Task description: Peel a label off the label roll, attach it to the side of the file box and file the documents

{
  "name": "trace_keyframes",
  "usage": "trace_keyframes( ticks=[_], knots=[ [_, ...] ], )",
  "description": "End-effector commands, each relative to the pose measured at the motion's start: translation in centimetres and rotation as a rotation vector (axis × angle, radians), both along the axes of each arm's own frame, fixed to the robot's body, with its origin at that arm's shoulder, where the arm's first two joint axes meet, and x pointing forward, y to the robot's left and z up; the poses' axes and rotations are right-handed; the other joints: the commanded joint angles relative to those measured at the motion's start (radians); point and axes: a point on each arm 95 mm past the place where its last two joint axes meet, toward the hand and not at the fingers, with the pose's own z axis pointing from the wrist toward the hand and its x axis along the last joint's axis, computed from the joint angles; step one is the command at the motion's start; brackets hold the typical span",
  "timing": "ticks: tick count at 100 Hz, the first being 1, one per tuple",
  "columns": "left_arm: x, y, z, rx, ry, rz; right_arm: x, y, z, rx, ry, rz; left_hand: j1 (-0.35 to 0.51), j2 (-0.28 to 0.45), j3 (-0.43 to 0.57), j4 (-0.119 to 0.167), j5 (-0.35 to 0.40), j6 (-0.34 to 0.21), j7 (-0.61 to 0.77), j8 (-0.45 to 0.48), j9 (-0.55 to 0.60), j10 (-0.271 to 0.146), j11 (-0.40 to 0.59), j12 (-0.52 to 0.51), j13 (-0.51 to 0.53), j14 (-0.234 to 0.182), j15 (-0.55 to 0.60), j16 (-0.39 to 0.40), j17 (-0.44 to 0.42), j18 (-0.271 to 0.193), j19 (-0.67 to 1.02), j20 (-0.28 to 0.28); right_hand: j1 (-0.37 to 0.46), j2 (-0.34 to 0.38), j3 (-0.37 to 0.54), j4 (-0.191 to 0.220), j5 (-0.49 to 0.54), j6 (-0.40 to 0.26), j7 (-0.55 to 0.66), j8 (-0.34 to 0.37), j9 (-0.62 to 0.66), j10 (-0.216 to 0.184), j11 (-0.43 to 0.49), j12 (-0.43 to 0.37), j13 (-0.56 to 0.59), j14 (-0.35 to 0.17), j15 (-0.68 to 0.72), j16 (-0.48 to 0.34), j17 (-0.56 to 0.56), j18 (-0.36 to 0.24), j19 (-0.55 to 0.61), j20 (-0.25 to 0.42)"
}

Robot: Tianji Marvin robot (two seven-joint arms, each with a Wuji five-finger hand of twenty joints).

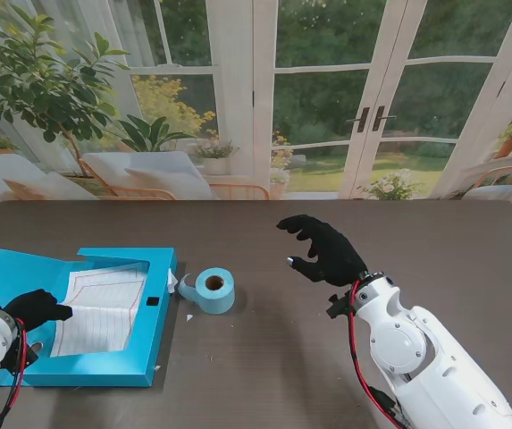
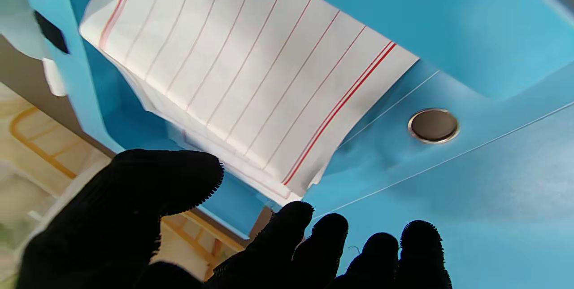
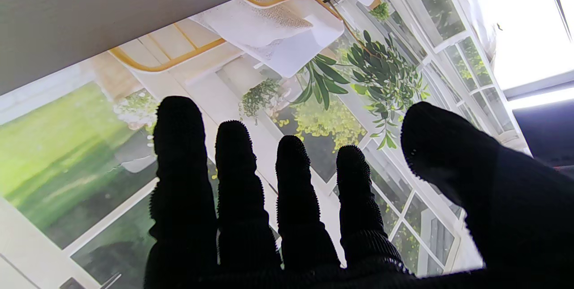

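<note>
Left hand (image 1: 34,308), fingers spread and holding nothing, is hovering at the documents (image 1: 102,310) in my open file box (image 1: 95,368); right hand (image 1: 325,251), also spread and idle, is hovering well apart.

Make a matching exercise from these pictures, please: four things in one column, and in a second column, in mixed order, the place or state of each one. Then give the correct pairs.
Things
1. label roll
2. lined papers
3. left hand
4. right hand

Places or states
A. open, raised over bare table, holding nothing
B. lying inside the open blue file box
C. on the table just right of the file box
D. at the left edge of the papers, over the file box

Pairs: 1-C, 2-B, 3-D, 4-A
</note>
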Motion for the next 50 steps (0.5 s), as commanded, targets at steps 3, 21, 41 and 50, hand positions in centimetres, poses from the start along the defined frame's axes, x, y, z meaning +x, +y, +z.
trace_keyframes(
  ticks=[3, 21, 41, 50],
  knots=[
    [-0.4, -0.8, 0.3, -0.015, -0.056, -0.023, 0.0, 0.2, -0.1, -0.013, -0.005, 0.018, -0.024, 0.021, -0.017, -0.035, -0.016, -0.037, -0.008, -0.005, -0.024, -0.053, 0.002, -0.001, -0.038, -0.025, -0.012, -0.012, -0.035, -0.037, -0.042, 0.006, -0.026, 0.019, -0.011, 0.015, -0.007, -0.003, 0.000, 0.001, 0.002, 0.015, -0.013, -0.008, 0.008, -0.007, 0.006, 0.003, -0.467, -0.025, -0.029, 0.018],
    [-0.3, -2.5, 1.9, -0.029, -0.235, -0.110, 0.1, 0.1, 0.4, -0.027, -0.032, 0.027, -0.030, 0.022, -0.017, -0.040, 0.000, -0.155, -0.002, -0.004, 0.000, -0.098, 0.016, 0.019, -0.014, -0.063, 0.005, 0.002, -0.075, -0.079, -0.044, 0.019, -0.051, 0.018, -0.027, 0.009, 0.039, -0.032, -0.005, -0.002, 0.001, 0.009, -0.018, -0.009, -0.006, -0.006, -0.003, 0.000, -0.474, -0.023, -0.036, 0.018],
    [0.3, -6.0, 3.6, -0.090, -0.460, -0.240, 0.1, -0.4, 1.1, -0.068, -0.032, 0.045, -0.027, 0.012, -0.011, -0.039, 0.042, -0.174, 0.010, 0.000, 0.068, -0.130, 0.032, 0.041, 0.043, -0.042, 0.023, 0.021, -0.066, -0.070, -0.038, 0.029, -0.098, 0.046, -0.089, 0.000, 0.134, -0.051, -0.029, -0.003, -0.001, 0.002, -0.031, -0.009, -0.038, -0.002, -0.044, -0.014, -0.490, -0.020, -0.071, 0.016],
    [0.8, -8.1, 3.9, -0.160, -0.571, -0.306, -0.1, -0.6, 1.3, -0.082, -0.030, 0.050, -0.017, -0.003, -0.001, -0.031, 0.067, -0.187, 0.021, 0.005, 0.102, -0.139, 0.038, 0.049, 0.065, -0.030, 0.027, 0.029, -0.056, -0.058, -0.036, 0.032, -0.110, 0.061, -0.115, 0.000, 0.152, -0.057, -0.030, 0.000, 0.005, -0.006, -0.042, -0.012, -0.051, -0.001, -0.062, -0.019, -0.498, -0.019, -0.090, 0.016]
  ],
)
